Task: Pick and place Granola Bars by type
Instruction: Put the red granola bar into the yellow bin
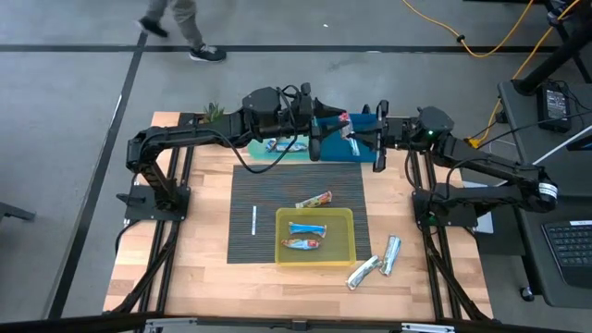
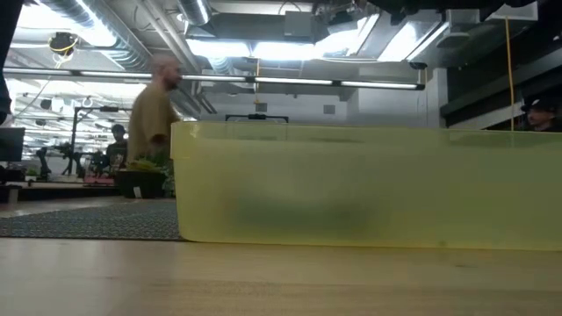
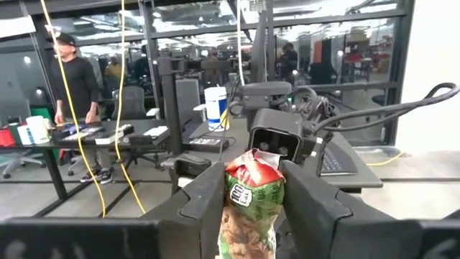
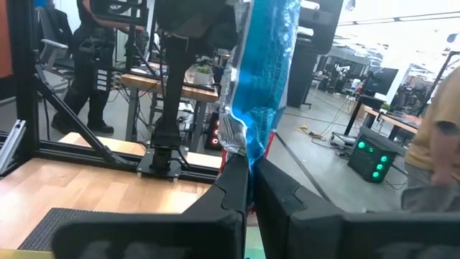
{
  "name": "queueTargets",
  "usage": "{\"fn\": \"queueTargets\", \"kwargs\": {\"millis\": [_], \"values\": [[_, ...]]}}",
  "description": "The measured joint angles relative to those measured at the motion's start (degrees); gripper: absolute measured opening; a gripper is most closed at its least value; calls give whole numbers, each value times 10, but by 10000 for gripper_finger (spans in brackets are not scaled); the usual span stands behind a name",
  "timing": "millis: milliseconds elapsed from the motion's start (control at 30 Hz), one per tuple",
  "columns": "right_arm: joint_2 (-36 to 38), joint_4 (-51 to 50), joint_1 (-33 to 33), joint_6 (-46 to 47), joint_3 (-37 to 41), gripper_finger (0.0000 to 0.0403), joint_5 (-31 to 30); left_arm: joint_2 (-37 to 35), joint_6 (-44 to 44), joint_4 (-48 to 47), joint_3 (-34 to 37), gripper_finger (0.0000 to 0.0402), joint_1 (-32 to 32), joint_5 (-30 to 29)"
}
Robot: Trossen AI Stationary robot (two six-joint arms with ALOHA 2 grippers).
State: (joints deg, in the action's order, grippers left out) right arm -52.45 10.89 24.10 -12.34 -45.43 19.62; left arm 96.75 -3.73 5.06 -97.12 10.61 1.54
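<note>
Left gripper (image 3: 248,208) holds red-green bar (image 3: 250,205), label "100"; right gripper (image 4: 249,188) pinches the same bar (image 4: 262,79).

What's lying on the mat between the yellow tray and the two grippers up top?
In the high view, one orange-brown granola bar lies on the dark mat between the yellow tray and the left gripper and right gripper.

Setting: open-plan robotics lab or workshop. Evidence: exposed ceiling ducts (image 2: 105,26) and strip lights (image 2: 263,81) across the upper frame; desks (image 3: 93,137) with office chairs (image 3: 133,101) at left; yellow cables (image 1: 490,42) on grey concrete floor, upper right; people standing about.
</note>
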Motion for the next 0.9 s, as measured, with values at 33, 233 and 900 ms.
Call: {"fn": "queueTargets", "kwargs": {"millis": [33, 233, 900], "values": [[0, 0, 0, 0, 0, 22, 0, 0, 0, -3, 0, 123, 0, 0], [0, 0, 0, 0, 0, 22, 0, 0, -3, -10, 0, 97, 0, 0], [2, -79, 0, 0, -54, 173, -18, 0, -16, -24, 0, 26, 0, 0]]}}
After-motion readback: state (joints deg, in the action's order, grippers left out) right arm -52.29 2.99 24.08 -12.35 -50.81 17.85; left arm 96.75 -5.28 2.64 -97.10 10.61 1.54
